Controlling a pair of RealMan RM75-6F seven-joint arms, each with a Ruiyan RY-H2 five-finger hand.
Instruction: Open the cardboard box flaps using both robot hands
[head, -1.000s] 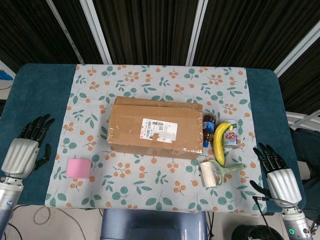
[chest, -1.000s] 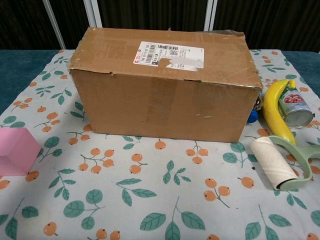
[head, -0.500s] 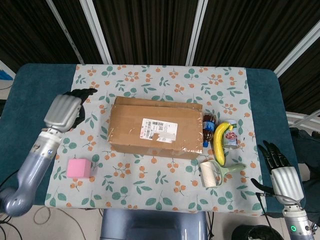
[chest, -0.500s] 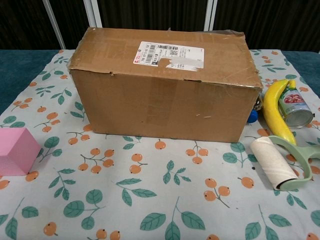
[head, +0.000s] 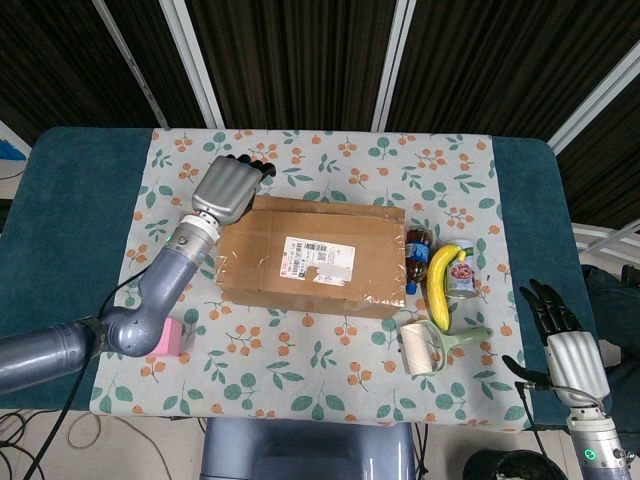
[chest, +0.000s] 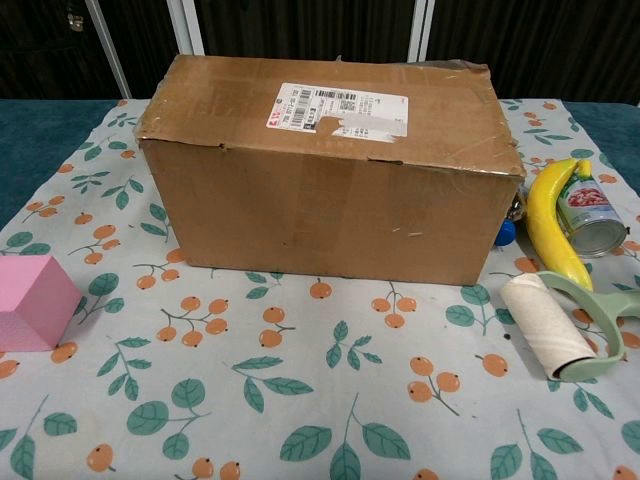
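The brown rectangular cardboard box (head: 312, 257) sits at the middle of the counter (head: 60, 200) with its top flaps flat and closed, clear tape glinting along the seams and a white shipping label (chest: 338, 108) stuck on top; no flap is lifted, so by my reading the opening itself has not begun and all of it is left to do. The card looks matte and slightly scuffed, the edges creased and a little crushed at the corners. The grey-backed, black-fingered left hand (head: 230, 187) is at the box's 10 o'clock corner, fingers bent over toward the far edge; whether it touches the card or holds anything I cannot tell, as the chest view does not show it. The right hand (head: 562, 335) waits well apart at 4 o'clock, near the counter's edge, fingers spread and holding nothing. Just beside the box at 3 o'clock lie a small dark plastic bottle with a blue cap (head: 416, 257), a smooth yellow banana (head: 441, 284) and a shiny tin can with a printed label (chest: 589, 216); at 4 o'clock a lint roller with a pale green handle (chest: 560, 325); at 8 o'clock a matte pink cube (chest: 32, 302). Everything rests on a pale cloth printed with orange berries and green leaves (chest: 300, 400), over the teal counter.
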